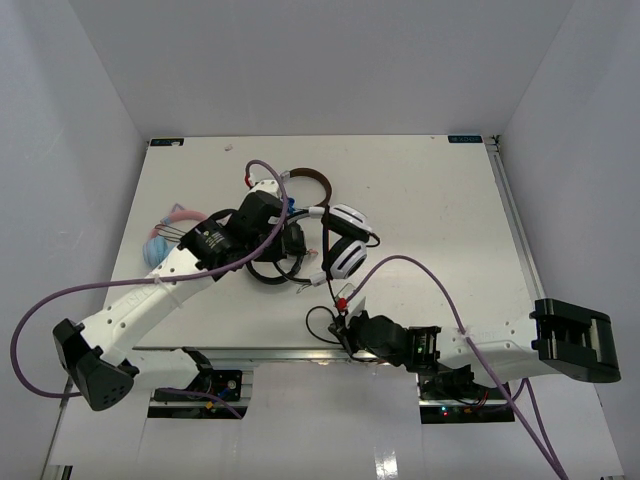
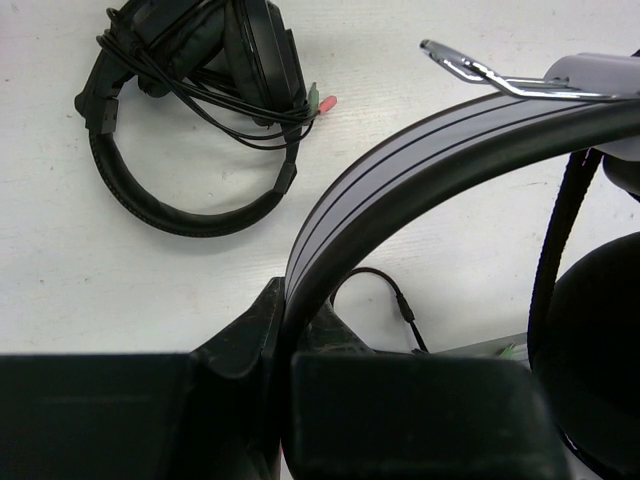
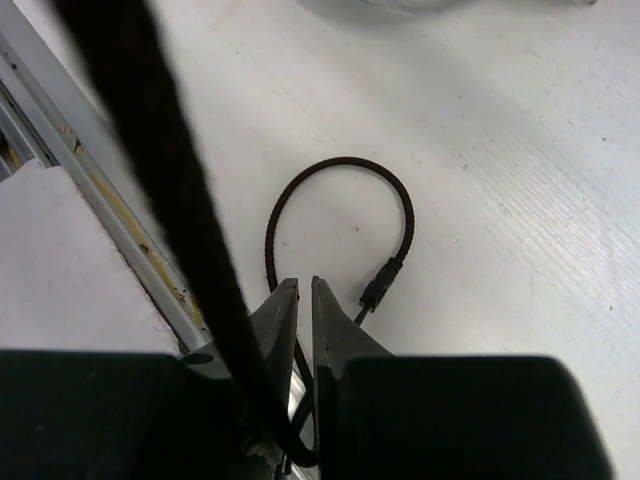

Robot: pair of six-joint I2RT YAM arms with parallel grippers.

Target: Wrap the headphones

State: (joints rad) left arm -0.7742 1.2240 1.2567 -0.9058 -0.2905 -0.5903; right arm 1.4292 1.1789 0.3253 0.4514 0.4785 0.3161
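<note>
A white table [image 1: 440, 190] is sitting inside plain white walls [image 1: 320, 60], which are rising on the left, right and far sides. Soft, even light is falling across it.

Bright even light; near cable [image 3: 160, 160] blurred.

Four pairs in all, white headphones [image 1: 347, 256], black headphones [image 2: 180, 216], brown-banded headphones [image 1: 312, 179], pink-banded headphones, two arms [image 1: 150, 296]
</note>
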